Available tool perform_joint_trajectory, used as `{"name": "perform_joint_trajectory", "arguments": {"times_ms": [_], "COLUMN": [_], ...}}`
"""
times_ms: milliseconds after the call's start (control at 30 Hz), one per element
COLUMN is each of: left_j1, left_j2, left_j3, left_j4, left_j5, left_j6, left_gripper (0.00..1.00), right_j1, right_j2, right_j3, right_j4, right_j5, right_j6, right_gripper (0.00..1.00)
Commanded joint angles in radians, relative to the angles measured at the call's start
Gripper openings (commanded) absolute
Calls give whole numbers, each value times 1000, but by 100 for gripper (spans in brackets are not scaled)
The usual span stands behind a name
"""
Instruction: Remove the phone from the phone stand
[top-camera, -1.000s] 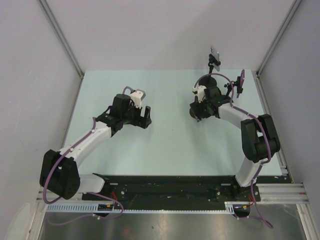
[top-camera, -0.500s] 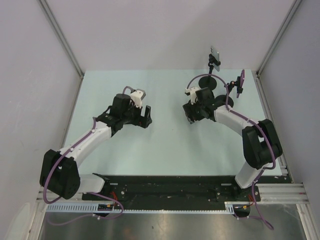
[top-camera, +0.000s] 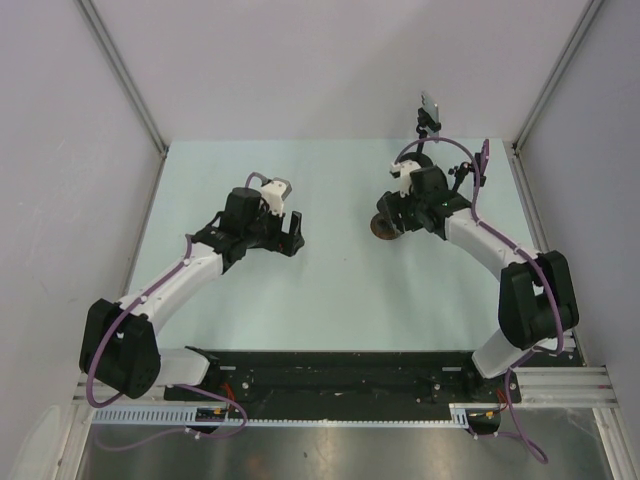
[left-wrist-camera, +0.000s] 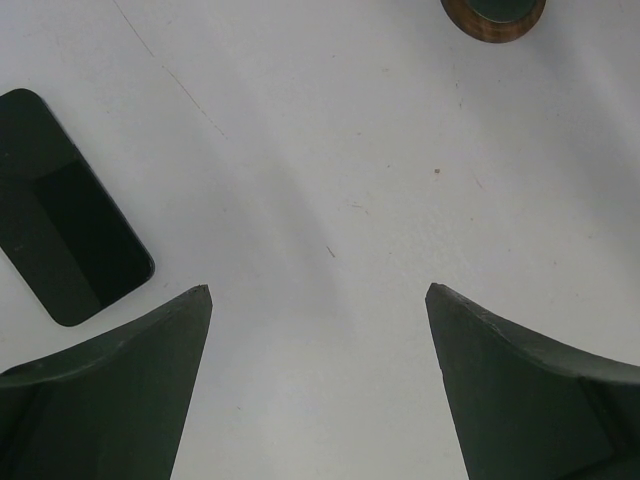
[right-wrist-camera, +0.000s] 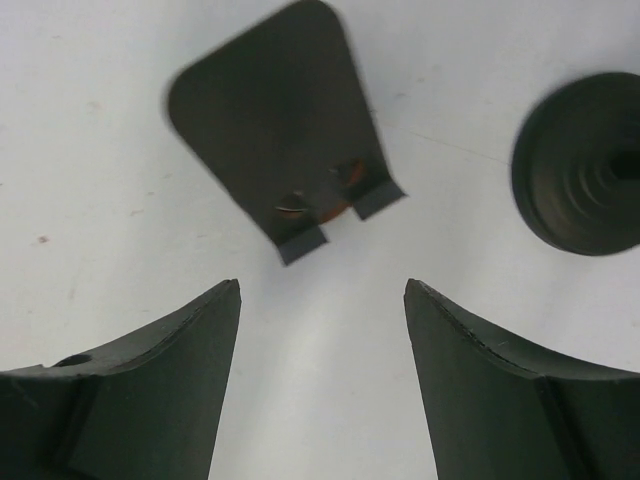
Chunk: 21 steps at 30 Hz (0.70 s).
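Note:
The black phone (left-wrist-camera: 62, 210) lies flat on the table at the left of the left wrist view, off the stand; I cannot pick it out in the top view. The phone stand (right-wrist-camera: 270, 125), a dark plate with two hooks on a copper-brown round base, stands empty just ahead of my right gripper (right-wrist-camera: 322, 285), which is open. Its base also shows in the top view (top-camera: 383, 229) and the left wrist view (left-wrist-camera: 495, 12). My left gripper (left-wrist-camera: 318, 290) is open and empty over bare table, right of the phone. In the top view the left gripper (top-camera: 293, 232) faces the right gripper (top-camera: 388, 212).
A black round foot (right-wrist-camera: 588, 165) of a tall holder sits right of the stand. Two small devices on black arms (top-camera: 430, 115) (top-camera: 482, 163) stand at the back right. Grey walls enclose the table (top-camera: 330, 300) on three sides.
My right gripper moved a little towards the middle of the table, then back and up, uncovering the stand's brown base. The left arm has not moved.

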<state>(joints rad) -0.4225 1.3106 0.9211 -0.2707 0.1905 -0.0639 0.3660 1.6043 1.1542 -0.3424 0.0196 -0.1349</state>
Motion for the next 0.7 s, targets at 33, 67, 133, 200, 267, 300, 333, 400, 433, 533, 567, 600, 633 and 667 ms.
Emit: {"name": "perform_joint_trajectory", "arguments": {"times_ms": [33, 67, 133, 200, 267, 300, 333, 400, 433, 533, 567, 600, 633, 667], "left_j1": [1, 2, 1, 1, 1, 1, 1, 1, 1, 1, 1, 1, 1, 1], "left_j2": [-11, -13, -13, -17, -17, -19, -19, -20, -19, -20, -19, -20, -19, -19], "left_j3": [7, 7, 5, 5, 5, 5, 5, 5, 5, 5, 4, 5, 5, 5], "left_j4": [25, 25, 27, 27, 27, 25, 25, 25, 27, 25, 27, 27, 27, 27], "left_j5": [32, 33, 35, 35, 36, 38, 40, 41, 43, 46, 47, 46, 49, 49], "left_j6": [-8, -7, -7, -7, -8, -8, -10, -11, -11, -13, -13, -14, -16, -16], "left_gripper": [94, 94, 94, 94, 94, 94, 94, 94, 94, 94, 94, 94, 94, 94], "right_j1": [-58, -58, -55, -44, -23, -16, -12, 1, 1, 7, 7, 8, 8, 13], "right_j2": [6, 11, 28, 45, 54, 58, 69, 81, 91, 115, 123, 131, 141, 155], "right_j3": [30, 32, 35, 35, 35, 35, 35, 35, 36, 41, 42, 47, 50, 59], "right_j4": [10, 5, 0, -10, -17, -17, -14, -1, 3, 29, 39, 40, 40, 42], "right_j5": [-9, -38, -67, -102, -113, -116, -113, -109, -101, -76, -76, -73, -70, -67], "right_j6": [-51, -57, -58, -58, -66, -68, -69, -69, -68, -65, -66, -69, -71, -74], "right_gripper": [70, 70, 69, 68, 69, 69, 69, 69, 69, 68, 68, 68, 68, 67]}}
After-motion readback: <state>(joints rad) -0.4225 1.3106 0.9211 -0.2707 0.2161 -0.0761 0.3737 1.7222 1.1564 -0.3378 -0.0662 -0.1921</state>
